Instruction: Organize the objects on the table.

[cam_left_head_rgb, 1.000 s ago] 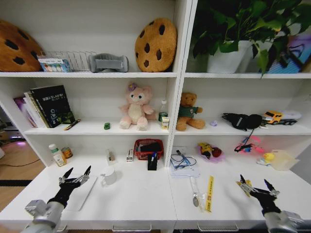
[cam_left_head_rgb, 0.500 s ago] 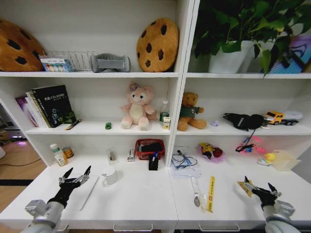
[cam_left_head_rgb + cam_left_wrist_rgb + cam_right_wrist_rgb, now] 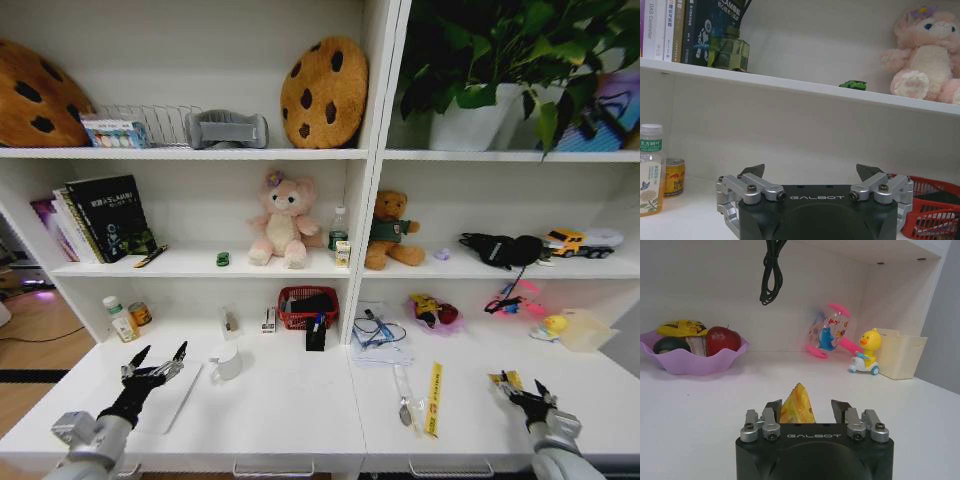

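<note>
Holding the left gripper (image 3: 160,353) raised over the near left part of the counter (image 3: 300,415), fingers spread wide and gripping nothing; hanging higher than the thin silver laptop (image 3: 180,398), which is lying flat near the front edge with a white mug (image 3: 225,361) close behind it.

Keeping the right gripper (image 3: 520,386) low at the near right corner, fingers parted to a middling gap, with a small yellow packet (image 3: 796,407) sitting on the counter right between and just beyond the tips; judging it as not yet gripped, though contact with one finger cannot be ruled out.

Leaving the tiny green toy car (image 3: 222,259) up on the middle shelf (image 3: 120,268), next to the pink plush toy (image 3: 281,220), well apart from both grippers.

Risking, on the right, a shove rather than a grasp: closing off-centre on such a light, crinkly packet probably meaning sliding or flipping it off the front edge; risking, on the left, scraping wide fingers across the flat laptop, nudging it over the edge or knocking the mug, since so thin a slab is offering little to grip from above.
</note>
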Motion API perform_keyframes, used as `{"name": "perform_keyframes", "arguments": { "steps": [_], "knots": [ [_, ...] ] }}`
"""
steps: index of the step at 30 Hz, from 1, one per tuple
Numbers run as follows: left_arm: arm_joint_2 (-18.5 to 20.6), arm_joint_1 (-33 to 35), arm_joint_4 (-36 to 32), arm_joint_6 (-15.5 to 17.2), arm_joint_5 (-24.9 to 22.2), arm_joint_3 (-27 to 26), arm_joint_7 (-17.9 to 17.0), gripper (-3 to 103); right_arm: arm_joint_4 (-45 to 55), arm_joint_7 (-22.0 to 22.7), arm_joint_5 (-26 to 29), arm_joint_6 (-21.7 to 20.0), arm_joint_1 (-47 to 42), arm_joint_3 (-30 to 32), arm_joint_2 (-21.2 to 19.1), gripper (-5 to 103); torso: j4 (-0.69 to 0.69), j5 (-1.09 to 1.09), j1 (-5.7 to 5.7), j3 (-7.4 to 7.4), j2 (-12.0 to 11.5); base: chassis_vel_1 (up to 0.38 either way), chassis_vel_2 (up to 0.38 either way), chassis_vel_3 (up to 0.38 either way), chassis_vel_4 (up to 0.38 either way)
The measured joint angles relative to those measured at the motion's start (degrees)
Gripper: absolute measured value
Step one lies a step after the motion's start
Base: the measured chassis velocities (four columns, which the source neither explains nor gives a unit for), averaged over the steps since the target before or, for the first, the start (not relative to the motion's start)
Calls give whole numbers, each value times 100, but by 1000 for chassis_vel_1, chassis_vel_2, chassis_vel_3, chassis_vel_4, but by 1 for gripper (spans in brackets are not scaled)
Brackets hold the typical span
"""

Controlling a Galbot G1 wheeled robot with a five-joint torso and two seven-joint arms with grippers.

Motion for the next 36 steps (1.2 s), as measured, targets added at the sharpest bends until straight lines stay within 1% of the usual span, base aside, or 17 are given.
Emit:
{"name": "perform_keyframes", "arguments": {
  "steps": [1,2,4,5,7,8,11,13,14,15,16,20,24,27,29,34,36],
  "knots": [
    [0,0,0,0,0,0,0,100,-12,1,-20,0,1,-10,2,56,0,0,0,0,0,0,0,0,0],
    [0,0,0,0,0,0,0,100,-12,1,-20,0,1,-10,2,56,0,0,0,0,0,0,0,0,0],
    [0,0,0,0,0,0,0,100,-16,6,-36,0,-3,-12,9,44,0,0,0,0,0,0,0,0,0],
    [0,0,0,0,0,0,0,100,-16,6,-36,0,-3,-12,9,44,0,0,0,0,0,0,0,0,0],
    [0,0,0,0,0,0,0,100,-11,9,-44,-1,-9,-13,10,33,0,0,0,0,0,0,0,0,0],
    [0,0,0,0,0,0,0,100,-11,9,-44,-1,-9,-13,10,33,0,0,0,0,0,0,0,0,0],
    [0,0,0,0,0,0,0,100,37,20,-44,-16,-13,-14,7,18,0,0,0,0,0,0,0,0,0],
    [0,0,0,0,0,0,0,100,50,22,-44,-16,-15,-14,7,18,0,0,0,0,0,0,0,0,0],
    [0,0,0,0,0,0,0,100,79,26,-44,-16,-20,-14,7,7,0,0,0,0,0,0,0,0,0],
    [0,0,0,0,0,0,0,100,79,26,-44,-16,-20,-14,7,7,0,0,0,0,0,0,0,0,0],
    [0,0,0,0,0,0,0,100,125,29,-42,-16,-33,-8,7,2,0,0,0,0,0,0,0,0,0],
    [0,0,0,0,0,0,0,100,522,31,-27,-20,-50,45,-64,0,-1,0,0,0,0,0,0,0,0],
    [0,0,0,0,0,0,0,100,712,59,122,-175,212,-44,-204,0,-1,0,0,0,0,0,0,0,0],
    [0,0,0,0,0,0,0,100,653,122,263,-467,753,-360,-372,0,1,0,0,0,0,0,0,0,0],
    [0,0,0,0,0,0,0,100,548,143,306,-552,1001,-543,-437,0,1,1,0,0,0,0,0,0,0],
    [0,0,0,0,0,0,0,100,287,146,356,-634,1633,-1023,-584,0,0,0,0,0,0,0,0,0,0],
    [0,0,0,0,0,0,0,100,24,140,353,-685,2178,-1327,-629,0,2,0,0,0,-1,0,0,0,0]
  ]
}}
